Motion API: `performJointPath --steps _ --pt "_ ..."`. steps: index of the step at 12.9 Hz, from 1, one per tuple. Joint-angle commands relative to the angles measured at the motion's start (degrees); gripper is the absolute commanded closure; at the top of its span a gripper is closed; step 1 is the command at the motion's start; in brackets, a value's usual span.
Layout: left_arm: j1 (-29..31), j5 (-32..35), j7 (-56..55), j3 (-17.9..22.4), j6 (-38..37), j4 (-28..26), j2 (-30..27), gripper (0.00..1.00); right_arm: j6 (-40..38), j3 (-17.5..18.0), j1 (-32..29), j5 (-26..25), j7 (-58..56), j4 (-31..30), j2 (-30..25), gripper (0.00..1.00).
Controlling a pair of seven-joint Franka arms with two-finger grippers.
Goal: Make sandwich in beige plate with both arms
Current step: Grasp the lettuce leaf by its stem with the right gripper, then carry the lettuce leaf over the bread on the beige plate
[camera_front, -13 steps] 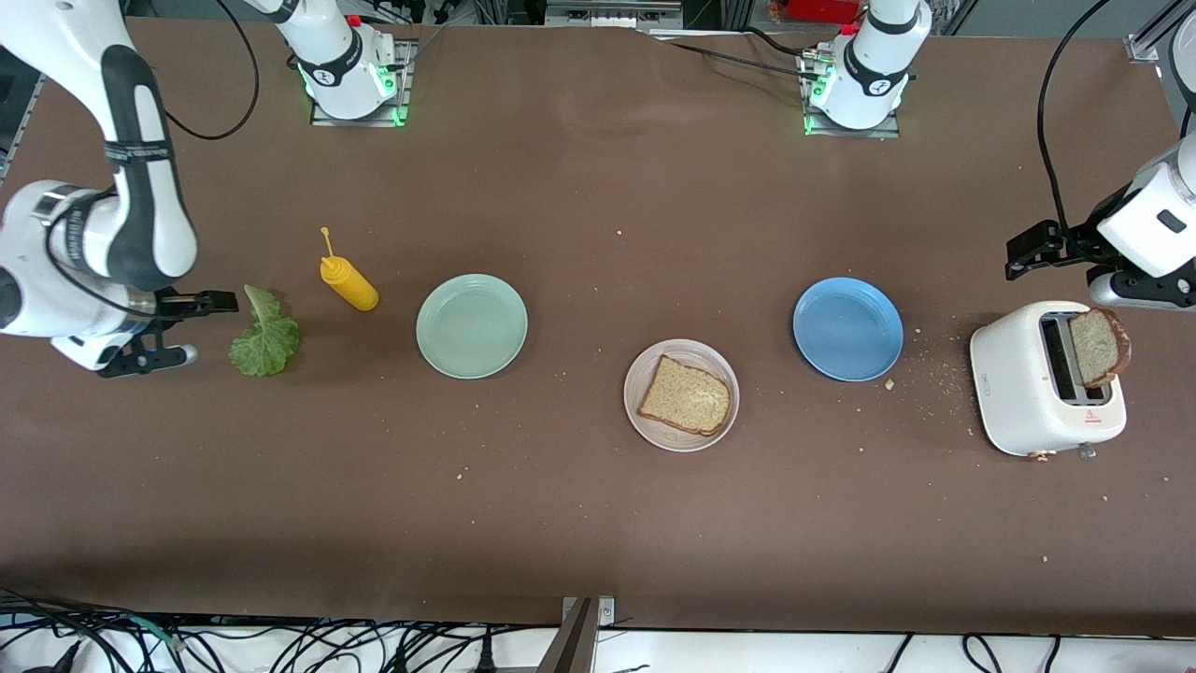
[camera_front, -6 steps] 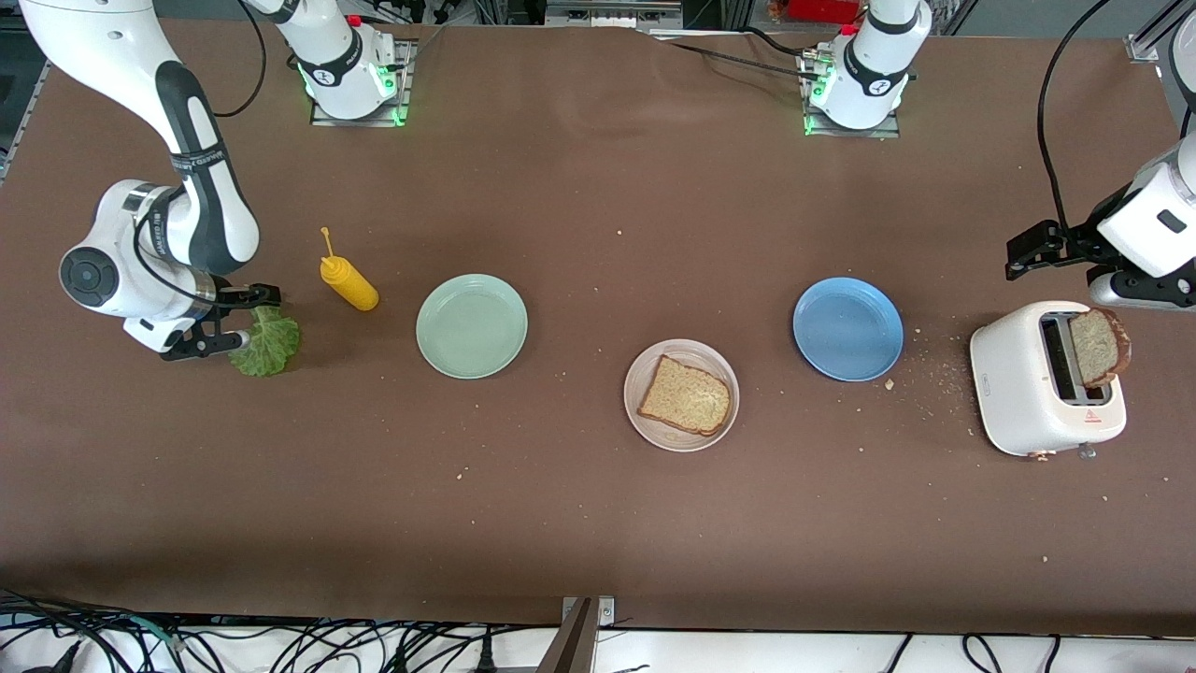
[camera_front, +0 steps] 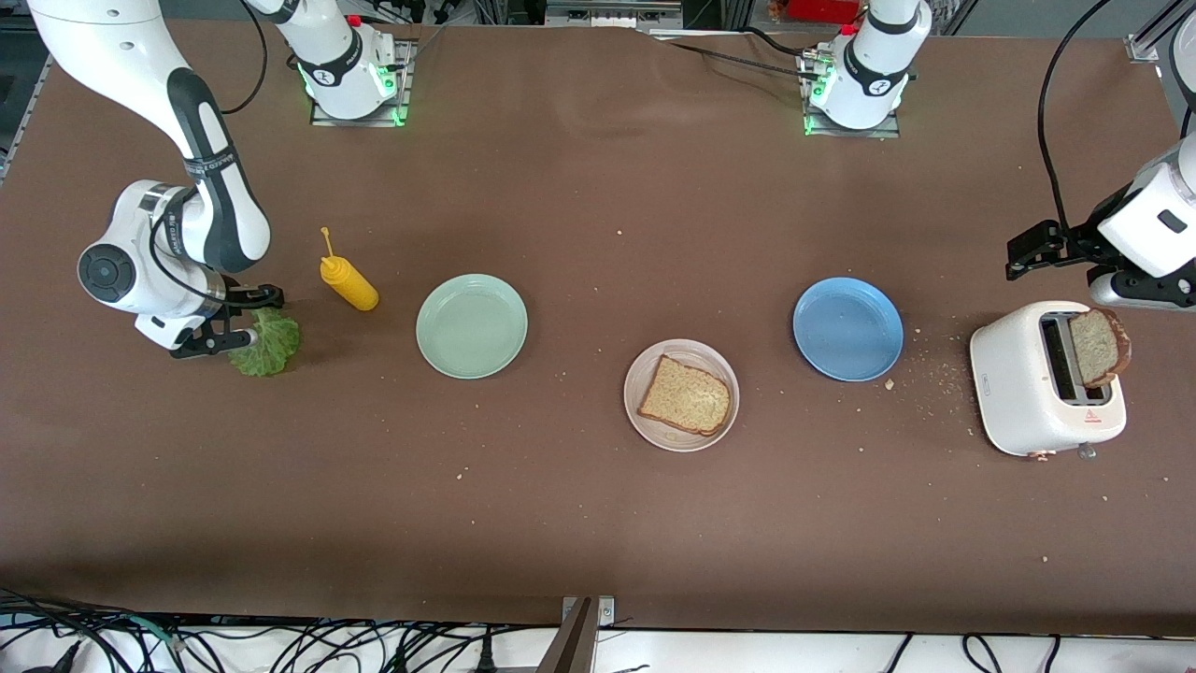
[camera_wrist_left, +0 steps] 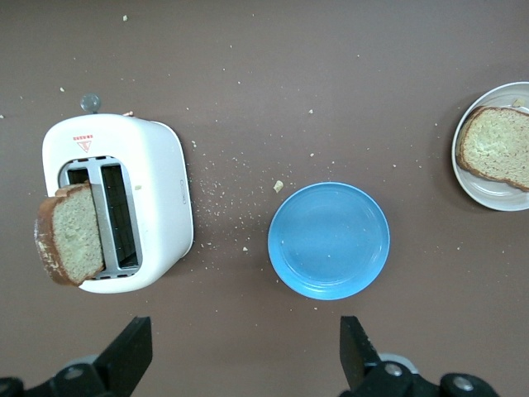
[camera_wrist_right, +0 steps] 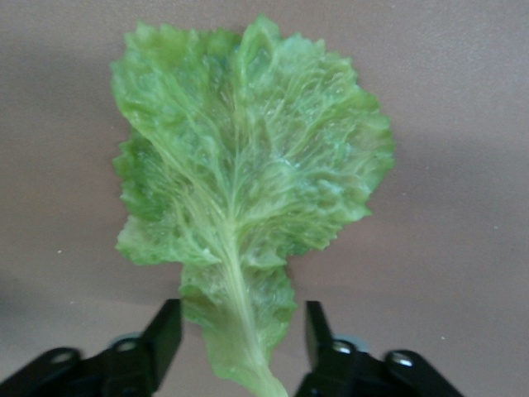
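Observation:
The beige plate (camera_front: 721,366) lies mid-table with one speckled bread slice (camera_front: 685,394) on it; the left wrist view shows the plate (camera_wrist_left: 488,194) and slice (camera_wrist_left: 500,145) too. A second slice (camera_front: 1099,348) stands in the toaster (camera_front: 1028,393). A crinkled green lettuce leaf (camera_front: 273,346) lies flat on the table at the right arm's end. My right gripper (camera_front: 260,318) is low at the leaf's stem end. In the right wrist view its fingers straddle the stem of the lettuce (camera_wrist_right: 248,165), with a narrow gap on each side of the right gripper (camera_wrist_right: 241,316). My left gripper (camera_front: 1018,254) waits open beside the toaster.
A yellow mustard bottle (camera_front: 349,283) lies next to the lettuce, toward the middle. A mint-green plate (camera_front: 472,325) and a blue plate (camera_front: 847,329) flank the beige plate. Crumbs are scattered between the blue plate (camera_wrist_left: 329,240) and the toaster (camera_wrist_left: 157,165).
The right arm has swung in toward the lettuce, bringing its gripper around the stem end, and its fingers have narrowed. The left arm has not moved.

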Motion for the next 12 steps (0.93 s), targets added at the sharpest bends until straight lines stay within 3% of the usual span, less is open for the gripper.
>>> performJointPath --steps 1,6,8,12 --pt "1.2 -0.3 1.3 0.2 -0.3 0.8 0.7 0.00 0.7 0.1 0.0 -0.2 -0.1 -0.6 -0.3 0.97" --pt "5.3 -0.3 1.7 0.3 0.5 7.3 8.0 0.00 -1.9 0.1 0.1 -0.2 -1.6 0.9 -2.2 1.00" --pt "6.2 -0.3 1.7 0.3 0.5 7.3 8.4 0.00 -11.7 0.2 0.2 -0.2 -1.4 6.8 -3.4 1.00" --pt "7.9 -0.2 1.9 0.4 0.5 7.3 9.2 0.00 -35.6 0.9 1.6 -0.1 0.1 25.0 -3.7 1.00"
